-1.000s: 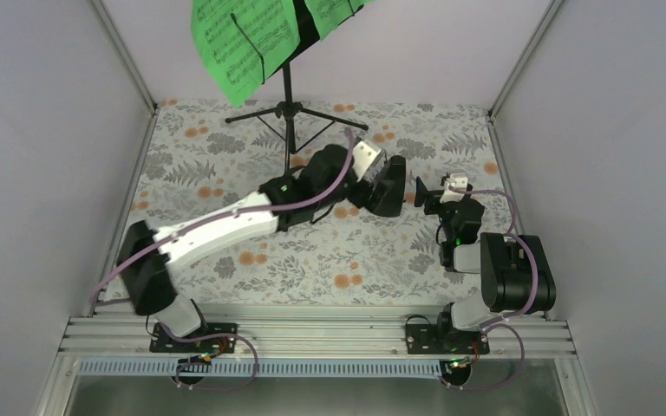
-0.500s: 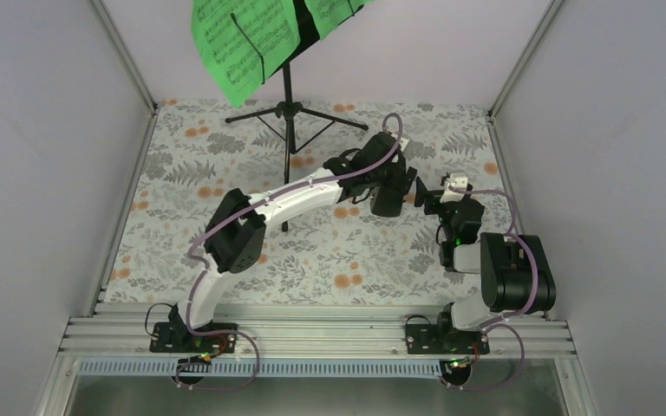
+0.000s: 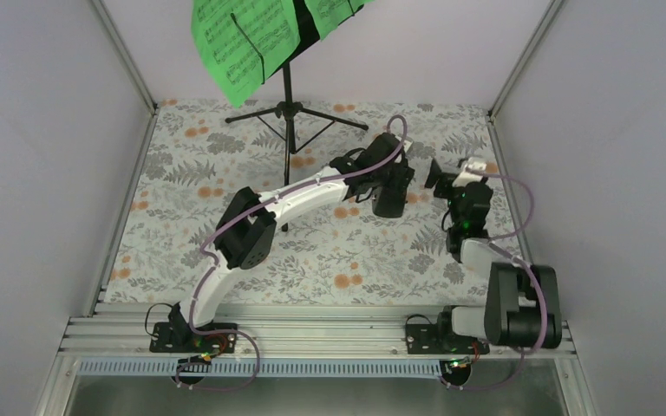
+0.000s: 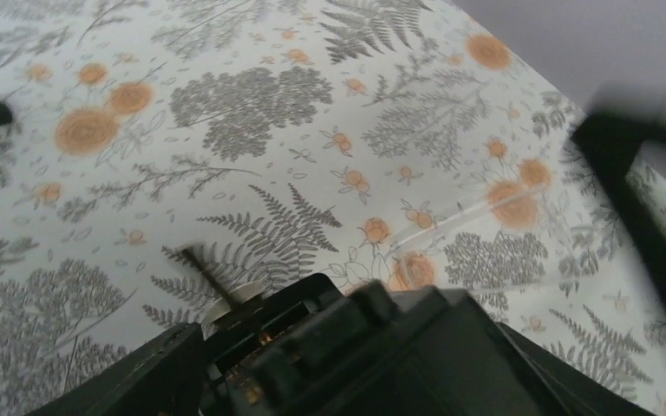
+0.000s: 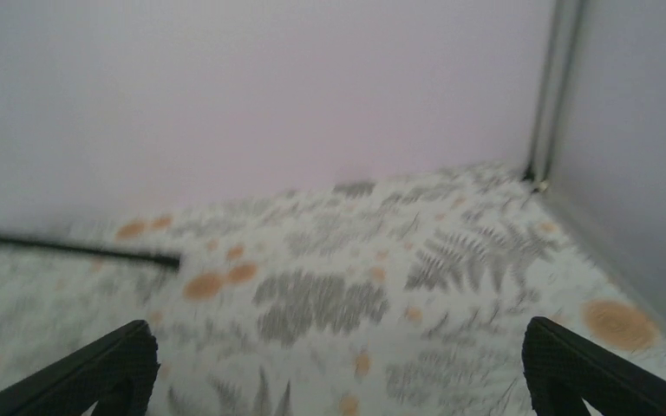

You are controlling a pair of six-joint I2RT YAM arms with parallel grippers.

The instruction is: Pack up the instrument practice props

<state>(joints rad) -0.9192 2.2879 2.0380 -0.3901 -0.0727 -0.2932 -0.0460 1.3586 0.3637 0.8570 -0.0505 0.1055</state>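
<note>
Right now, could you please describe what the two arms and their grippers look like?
Both arms match: the left arm and the right arm have white links between bulky black joint housings, and a lilac cable loops alongside each. The left gripper looks black. The right gripper has plain black fingers.

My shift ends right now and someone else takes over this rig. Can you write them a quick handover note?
The left gripper is down on the metronome, right of the table centre; the views do not show whether it has closed.
The right gripper is open and empty, hovering just right of the metronome.
The music stand is upright at the far edge, with the green music sheets on its desk.
Done: nothing visibly packed.
Left: metronome, sheets, stand.
</note>
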